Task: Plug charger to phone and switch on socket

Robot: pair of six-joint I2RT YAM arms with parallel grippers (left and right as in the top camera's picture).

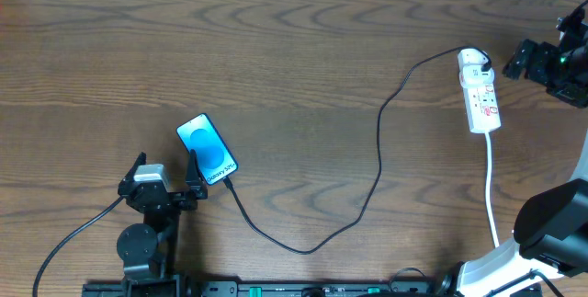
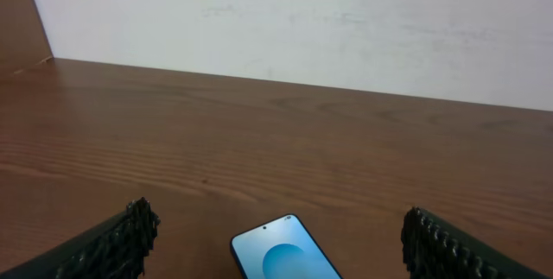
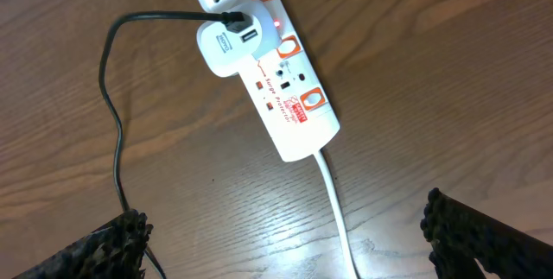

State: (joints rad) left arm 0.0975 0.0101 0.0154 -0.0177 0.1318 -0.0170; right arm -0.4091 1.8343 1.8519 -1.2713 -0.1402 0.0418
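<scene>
Hovering near socket (image 3: 281, 80): right gripper (image 3: 281, 218), released, empty; the nearer arm.
Socket lies just ahead of the spread fingers, long axis slanting away leftward, switches facing up.

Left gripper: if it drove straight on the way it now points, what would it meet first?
Most likely nothing on the table, as it would pass above the phone, lying screen-up below the open jaws of the left gripper; beyond it only table, though depth is unclear.

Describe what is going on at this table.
The left end effector is open by the lit phone. A black cable runs from the phone's bottom edge to a white adapter in the power strip. The right end effector hangs open near the strip, holding nothing. A red light glows on the strip.
</scene>
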